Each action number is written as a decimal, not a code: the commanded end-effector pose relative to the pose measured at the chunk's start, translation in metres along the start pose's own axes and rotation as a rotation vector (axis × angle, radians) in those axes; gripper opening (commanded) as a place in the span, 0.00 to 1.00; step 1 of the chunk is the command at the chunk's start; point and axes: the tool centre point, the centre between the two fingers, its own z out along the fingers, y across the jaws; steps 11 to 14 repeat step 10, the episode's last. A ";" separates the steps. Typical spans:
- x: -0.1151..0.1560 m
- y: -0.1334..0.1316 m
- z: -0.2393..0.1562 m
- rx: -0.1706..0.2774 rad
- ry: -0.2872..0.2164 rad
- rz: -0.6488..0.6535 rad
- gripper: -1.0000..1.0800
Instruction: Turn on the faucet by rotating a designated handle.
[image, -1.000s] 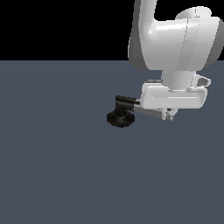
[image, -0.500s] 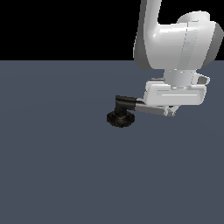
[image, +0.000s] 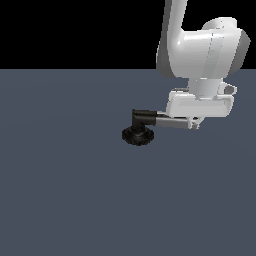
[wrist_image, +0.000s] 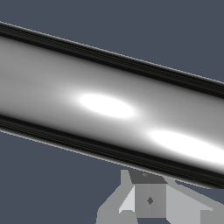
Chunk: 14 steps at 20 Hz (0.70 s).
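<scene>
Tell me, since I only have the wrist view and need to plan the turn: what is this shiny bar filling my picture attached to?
Observer: That is the handle. It projects from a black elbow toward the exterior view's right, roughly level.
Operator: Where along it is my gripper?
Observer: The gripper is at the end farthest from the elbow. I cannot tell whether it has closed.
Operator: What is under the elbow?
Observer: A black ridged base, resting on the grey floor.
</scene>
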 end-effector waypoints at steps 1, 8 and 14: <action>0.007 0.010 0.000 -0.005 0.005 0.006 0.00; 0.021 0.025 0.000 -0.005 0.005 0.009 0.00; 0.024 0.027 0.000 -0.005 0.005 0.009 0.00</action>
